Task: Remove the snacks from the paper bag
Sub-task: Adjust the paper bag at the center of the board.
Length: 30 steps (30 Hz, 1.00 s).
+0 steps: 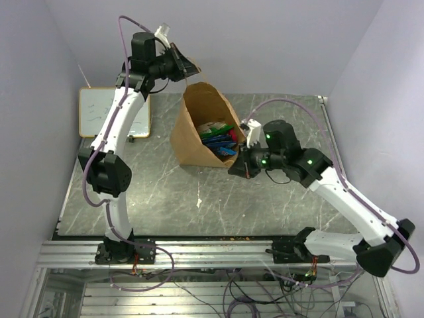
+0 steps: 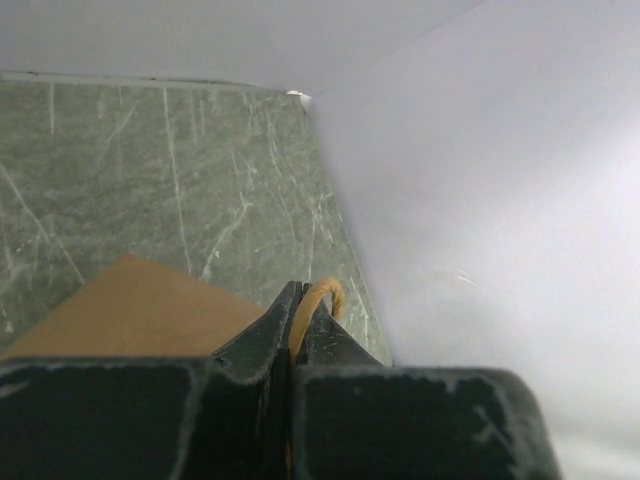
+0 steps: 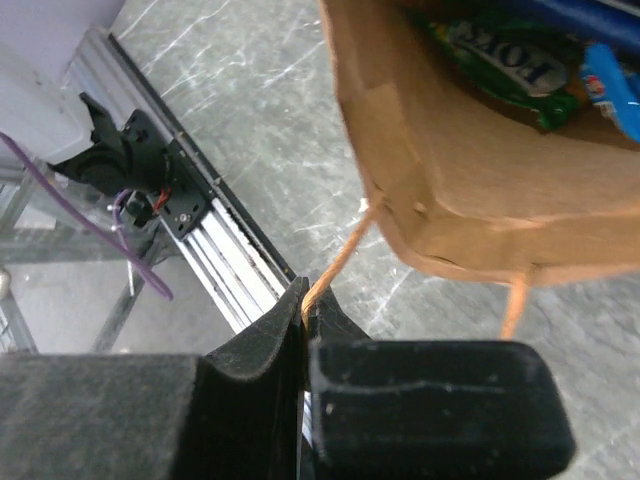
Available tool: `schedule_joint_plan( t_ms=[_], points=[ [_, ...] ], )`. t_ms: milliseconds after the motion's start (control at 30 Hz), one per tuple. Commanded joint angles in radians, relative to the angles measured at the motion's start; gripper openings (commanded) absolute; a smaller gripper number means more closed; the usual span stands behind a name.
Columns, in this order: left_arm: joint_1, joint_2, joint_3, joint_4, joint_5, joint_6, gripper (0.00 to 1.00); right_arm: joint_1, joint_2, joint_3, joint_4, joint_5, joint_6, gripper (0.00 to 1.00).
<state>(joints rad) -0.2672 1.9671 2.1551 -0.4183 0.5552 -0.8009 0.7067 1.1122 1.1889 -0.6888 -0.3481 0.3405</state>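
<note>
L fingers (image 2: 252, 348) pinch 1 handle (image 2: 326, 291) of paper bag (image 1: 188, 142), R fingers (image 3: 258, 348) the other handle (image 3: 341, 258); snacks (image 1: 217, 133) inside.

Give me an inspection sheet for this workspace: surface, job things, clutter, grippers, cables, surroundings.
Surface: grey marbled table, one white speck on it.
Job's things: bag open, hung by its handles; snacks inside it, none out.
Clutter: whiteboard at far left.
Grippers: left gripper shut on one handle; right gripper shut on the other handle.
Cables: purple cables along both arms; loose wires below the front rail.
Surroundings: plain walls on three sides.
</note>
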Motion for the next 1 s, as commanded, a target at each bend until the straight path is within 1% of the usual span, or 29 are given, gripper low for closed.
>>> schedule_joint_plan(
  t_ms=[0, 133, 300, 400, 533, 700, 800, 833, 967],
  points=[
    [0.064, -0.109, 0.029, 0.002, 0.032, 0.054, 0.07, 0.035, 0.092, 0.070, 0.069, -0.117, -0.064, 0.00],
    [0.106, -0.171, 0.010, -0.081, 0.025, 0.121, 0.07, 0.096, 0.206, 0.144, 0.112, -0.134, -0.091, 0.00],
    [0.112, -0.273, -0.137, -0.091, 0.054, 0.157, 0.07, 0.174, 0.307, 0.167, 0.173, -0.167, -0.081, 0.00],
    [0.112, -0.351, -0.214, -0.115, 0.028, 0.189, 0.07, 0.228, 0.329, 0.154, 0.186, -0.171, -0.069, 0.00],
    [0.112, -0.466, -0.350, -0.115, 0.020, 0.196, 0.07, 0.274, 0.301, 0.056, 0.235, -0.165, -0.011, 0.00],
    [0.110, -0.607, -0.549, -0.071, 0.033, 0.135, 0.07, 0.316, 0.219, -0.083, 0.261, -0.093, 0.064, 0.00],
    [0.104, -0.685, -0.644, -0.031, 0.042, 0.078, 0.07, 0.318, 0.153, -0.128, 0.245, -0.026, 0.098, 0.00],
    [0.101, -0.705, -0.665, -0.024, 0.044, 0.064, 0.07, 0.318, 0.135, -0.129, 0.227, -0.005, 0.104, 0.03],
    [0.078, -0.755, -0.714, -0.038, 0.032, 0.051, 0.07, 0.318, 0.051, -0.098, 0.115, 0.116, 0.108, 0.20]
  ],
)
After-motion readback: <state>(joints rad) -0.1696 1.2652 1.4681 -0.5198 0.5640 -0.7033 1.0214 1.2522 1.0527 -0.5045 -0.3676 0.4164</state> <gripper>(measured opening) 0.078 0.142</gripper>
